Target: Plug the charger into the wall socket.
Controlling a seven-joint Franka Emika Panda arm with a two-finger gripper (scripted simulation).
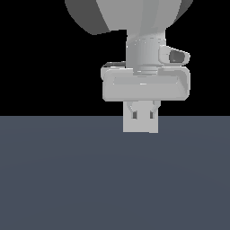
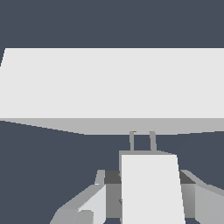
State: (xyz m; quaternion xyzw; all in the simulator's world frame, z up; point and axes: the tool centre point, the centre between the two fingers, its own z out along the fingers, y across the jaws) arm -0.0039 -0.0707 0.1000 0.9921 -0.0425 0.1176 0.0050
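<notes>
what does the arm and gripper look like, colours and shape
The arm is plain light grey with rounded, bulbous links, a darker grey shaded panel, and a ribbed cylindrical wrist. The gripper has a wide, boxy pale grey body and short blocky fingers with darker inner parts. No cables or markings show.

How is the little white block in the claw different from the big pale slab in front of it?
The charger is much smaller than the wall socket. The charger has two thin prongs pointing at the socket; the socket's visible faces look plain. The gripper holds the charger; the socket stands free. Both are pale and boxy.
</notes>
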